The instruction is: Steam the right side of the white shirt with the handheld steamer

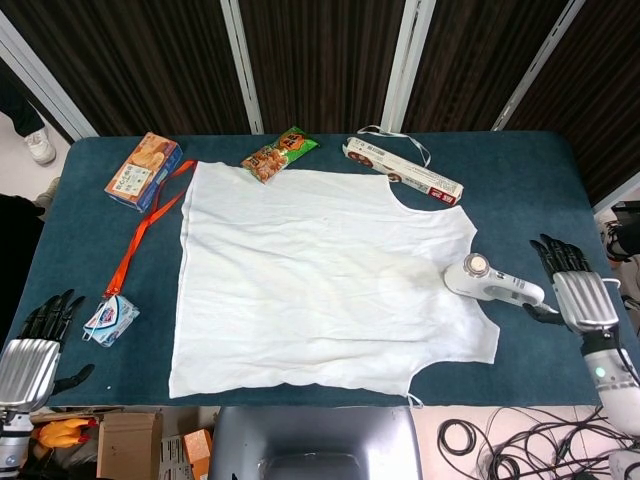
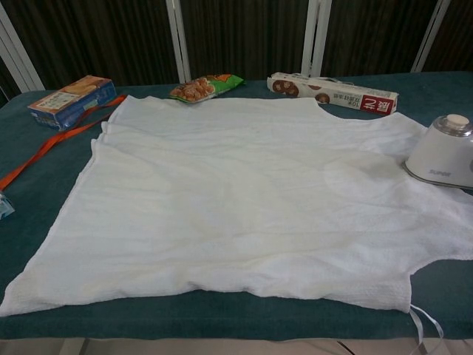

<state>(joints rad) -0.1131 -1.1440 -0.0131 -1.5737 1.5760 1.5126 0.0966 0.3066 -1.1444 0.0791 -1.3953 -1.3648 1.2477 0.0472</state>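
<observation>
The handheld steamer [image 1: 490, 281] lies on the right edge of the white shirt [image 1: 320, 275], its round white head on the fabric just below the armhole and its handle pointing out over the table [image 1: 520, 190]; a small grey word is printed low on the head in the chest view, too fine to read with certainty. The shirt is a sleeveless, finely textured cotton-like garment, spread flat with light creases. The table surface is a dark teal, felt-like cloth. The right hand [image 1: 578, 290] sits just beside the end of the handle, apart from it, fingers spread and holding nothing. The left hand [image 1: 35, 340] rests at the near left corner, fingers likewise apart and empty. Along the far edge lie a long white carton [image 2: 332, 92] with a red end panel bearing white characters, a green snack packet [image 1: 279, 154], and a blue-and-orange biscuit box [image 1: 144, 171]. An orange lanyard [image 1: 148, 222] runs down to a small wrapped packet [image 1: 110, 320].
</observation>
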